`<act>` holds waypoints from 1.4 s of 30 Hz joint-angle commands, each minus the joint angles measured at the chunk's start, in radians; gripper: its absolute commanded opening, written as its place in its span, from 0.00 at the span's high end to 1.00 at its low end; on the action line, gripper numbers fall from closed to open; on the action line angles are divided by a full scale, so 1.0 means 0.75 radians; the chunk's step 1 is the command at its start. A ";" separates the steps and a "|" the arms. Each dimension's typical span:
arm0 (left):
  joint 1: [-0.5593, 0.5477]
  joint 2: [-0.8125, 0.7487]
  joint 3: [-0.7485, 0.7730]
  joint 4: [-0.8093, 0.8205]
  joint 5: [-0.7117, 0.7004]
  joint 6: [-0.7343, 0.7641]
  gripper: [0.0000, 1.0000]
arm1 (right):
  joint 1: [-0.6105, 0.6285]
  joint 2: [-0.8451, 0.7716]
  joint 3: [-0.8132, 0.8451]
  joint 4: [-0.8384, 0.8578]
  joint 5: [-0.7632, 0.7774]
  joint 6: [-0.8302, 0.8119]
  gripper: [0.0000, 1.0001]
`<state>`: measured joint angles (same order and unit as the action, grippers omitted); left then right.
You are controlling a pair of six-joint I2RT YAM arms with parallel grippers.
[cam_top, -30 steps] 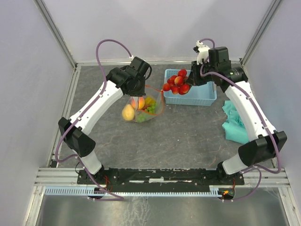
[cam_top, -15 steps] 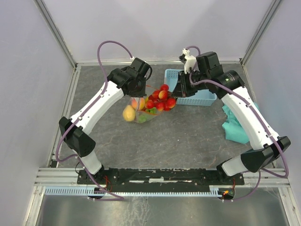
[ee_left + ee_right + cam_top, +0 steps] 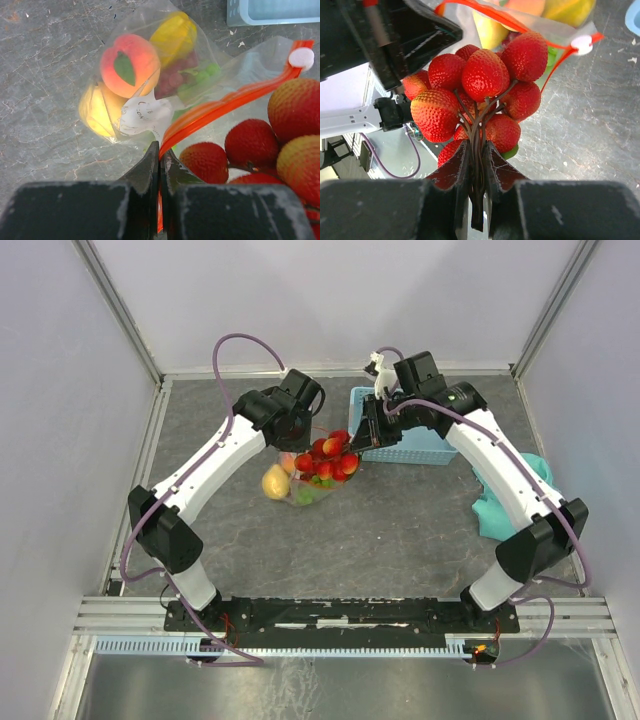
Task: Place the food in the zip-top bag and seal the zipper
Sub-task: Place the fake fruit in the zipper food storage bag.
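- Since a second ago the right pincer (image 3: 476, 150) has swung from over the light-blue plastic basket (image 3: 420, 448) to the clear crinkly zip-top bag (image 3: 142, 112).
- Its jaws are clamped on the stems of a bunch of red toy strawberries (image 3: 485, 75), just beyond its tips at the bag's mouth.
- Jaws together, the left pincer (image 3: 160, 150) pinches the thin red-orange zipper strip (image 3: 225, 102); the bag, holding an orange-pink peach (image 3: 131, 65), lies just ahead of it.

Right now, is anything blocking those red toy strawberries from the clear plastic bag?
Nothing visible does. The right gripper holds the red toy strawberry bunch at the mouth of the clear plastic bag, held up by the left gripper pinching its red-orange zipper strip.
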<state>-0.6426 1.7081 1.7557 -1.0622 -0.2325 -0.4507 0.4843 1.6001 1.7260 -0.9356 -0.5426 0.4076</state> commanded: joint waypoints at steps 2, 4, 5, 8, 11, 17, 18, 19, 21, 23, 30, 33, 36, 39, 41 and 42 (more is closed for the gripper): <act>0.002 -0.054 -0.010 0.055 0.029 0.031 0.97 | 0.010 0.067 0.088 -0.030 0.068 0.050 0.98; 0.001 -0.053 -0.010 0.059 0.040 0.034 0.97 | 0.010 0.085 0.097 -0.039 0.112 0.069 0.98; 0.002 -0.051 -0.010 0.059 0.042 0.036 0.97 | 0.010 0.093 0.099 -0.036 0.139 0.081 0.98; 0.002 -0.049 -0.011 0.057 0.044 0.048 0.97 | 0.009 0.121 0.116 -0.041 0.216 0.122 0.98; 0.001 -0.048 -0.010 0.056 0.050 0.053 0.97 | 0.011 0.154 0.156 -0.056 0.270 0.173 0.98; 0.000 -0.029 0.006 0.056 0.109 0.047 0.97 | 0.037 0.174 0.163 0.052 0.290 0.254 0.98; -0.002 -0.022 0.013 0.055 0.119 0.047 0.97 | 0.052 0.184 0.170 0.060 0.288 0.256 0.98; -0.005 -0.017 0.019 0.054 0.123 0.048 0.97 | 0.068 0.198 0.185 0.058 0.288 0.254 0.98; -0.008 -0.007 0.035 0.054 0.125 0.044 0.97 | 0.099 0.238 0.211 0.035 0.280 0.245 0.98; -0.009 0.004 0.052 0.049 0.126 0.041 0.97 | 0.125 0.263 0.219 0.021 0.270 0.240 0.98; -0.009 0.042 0.097 0.039 0.141 0.039 0.97 | 0.179 0.303 0.173 0.056 0.264 0.246 0.98; -0.014 0.052 0.112 0.038 0.150 0.040 0.97 | 0.187 0.323 0.155 0.094 0.236 0.267 0.98; -0.018 0.056 0.111 0.038 0.147 0.042 0.97 | 0.196 0.328 0.138 0.164 0.176 0.275 0.98; -0.019 0.058 0.102 0.038 0.145 0.042 0.97 | 0.200 0.313 0.097 0.282 0.027 0.264 0.98; -0.020 0.056 0.093 0.037 0.135 0.044 0.97 | 0.201 0.302 0.065 0.365 -0.088 0.241 0.98; -0.019 0.055 0.090 0.035 0.128 0.045 0.97 | 0.201 0.297 0.052 0.389 -0.120 0.231 0.98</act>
<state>-0.6418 1.7546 1.7889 -1.0760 -0.1631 -0.4446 0.6170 1.8496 1.7840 -0.8566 -0.4301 0.5865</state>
